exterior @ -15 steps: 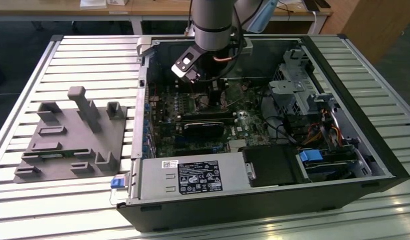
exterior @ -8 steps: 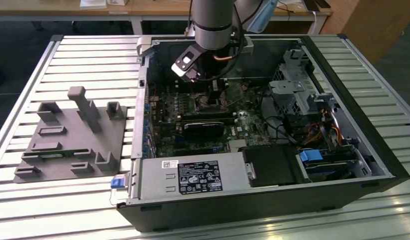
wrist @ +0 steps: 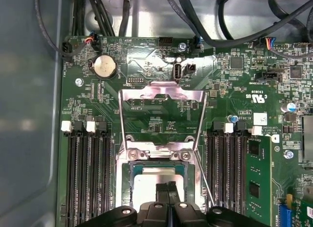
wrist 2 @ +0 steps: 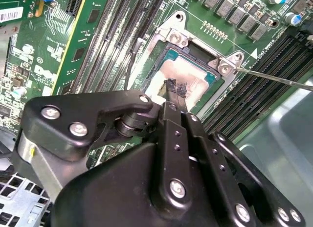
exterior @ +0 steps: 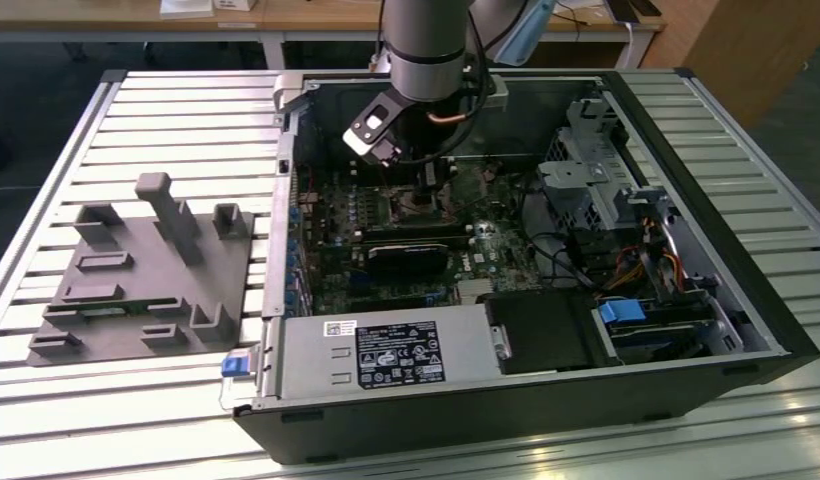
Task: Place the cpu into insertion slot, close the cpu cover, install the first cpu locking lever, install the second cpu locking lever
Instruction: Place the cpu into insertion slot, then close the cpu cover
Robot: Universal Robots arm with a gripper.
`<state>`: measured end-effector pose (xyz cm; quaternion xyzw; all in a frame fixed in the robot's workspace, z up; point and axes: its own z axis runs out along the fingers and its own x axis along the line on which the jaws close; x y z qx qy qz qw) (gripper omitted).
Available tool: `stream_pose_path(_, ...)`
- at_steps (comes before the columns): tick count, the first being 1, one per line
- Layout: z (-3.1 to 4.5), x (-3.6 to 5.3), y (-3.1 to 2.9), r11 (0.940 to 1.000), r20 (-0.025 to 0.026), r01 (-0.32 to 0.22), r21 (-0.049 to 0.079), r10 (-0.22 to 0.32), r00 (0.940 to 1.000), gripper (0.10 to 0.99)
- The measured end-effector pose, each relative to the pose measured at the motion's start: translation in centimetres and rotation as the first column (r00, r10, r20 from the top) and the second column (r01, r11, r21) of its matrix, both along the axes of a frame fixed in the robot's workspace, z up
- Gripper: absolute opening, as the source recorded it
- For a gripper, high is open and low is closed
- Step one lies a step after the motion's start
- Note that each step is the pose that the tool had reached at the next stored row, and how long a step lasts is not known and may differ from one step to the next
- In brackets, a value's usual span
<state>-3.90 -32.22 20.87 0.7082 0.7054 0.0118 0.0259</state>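
My gripper (wrist: 168, 185) has its two fingers (wrist: 162, 193) pressed together, tips resting on the one cpu (wrist: 144, 183), seated in the one insertion slot (wrist: 156, 165). One cpu cover (wrist: 161, 90) stands open just beyond them; memory slots (wrist: 88, 178) hem both sides.

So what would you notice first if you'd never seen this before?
Probably the big grey robot arm reaching down into the open computer case on the slatted table. In the first wrist view, its black gripper, shut, hangs right over the silvery cpu lying in the insertion slot, with the cpu cover flipped open beside it.
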Motion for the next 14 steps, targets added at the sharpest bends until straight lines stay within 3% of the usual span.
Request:
stream_pose_path(1, 0.0, 0.0, 0.0, 1.0, 0.0, 0.002, 0.0, -0.002, 1.0, 0.106)
stream_pose_path(14, 0.25, 0.0, -0.03, 1.0, -0.0003, 0.004, 0.0, -0.004, 1.0, 0.106)
